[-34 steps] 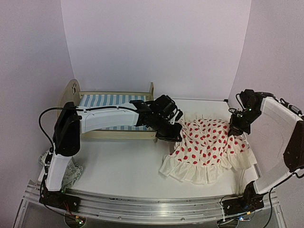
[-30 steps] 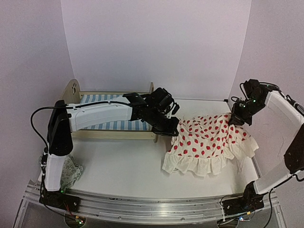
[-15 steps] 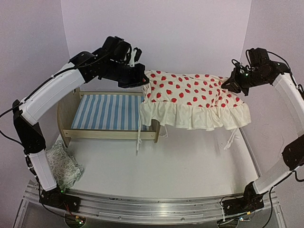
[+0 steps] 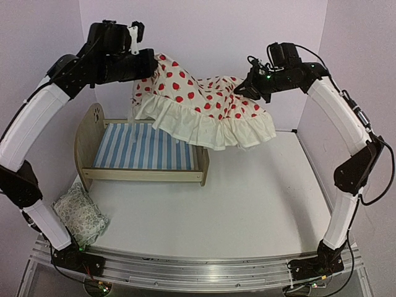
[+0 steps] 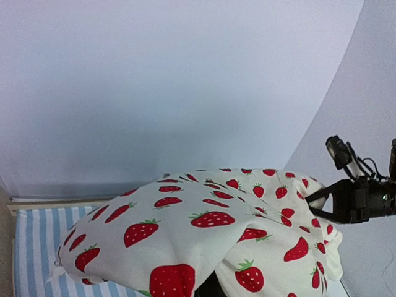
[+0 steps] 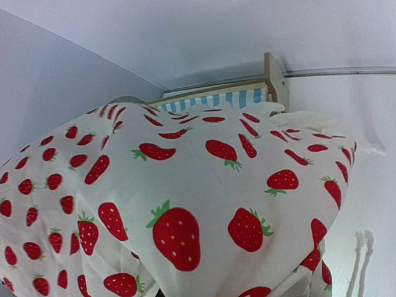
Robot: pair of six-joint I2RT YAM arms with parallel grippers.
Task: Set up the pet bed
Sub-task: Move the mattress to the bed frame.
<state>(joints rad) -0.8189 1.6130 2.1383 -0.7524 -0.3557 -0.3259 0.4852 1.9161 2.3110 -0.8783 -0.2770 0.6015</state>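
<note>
Spreading step: left gripper (image 4: 150,65) and right gripper (image 4: 246,90), fingers clamped on the blanket (image 4: 204,108), hold it aloft at one o'clock of the pet bed (image 4: 142,175); next move, judged: lower toward seven o'clock, squarely over the mattress (image 4: 142,147).

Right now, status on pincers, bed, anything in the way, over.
Left pincer and right pincer both shut on blanket, stretched aloft between them. Bed not yet covered. Pillow on table, off the bed.
</note>
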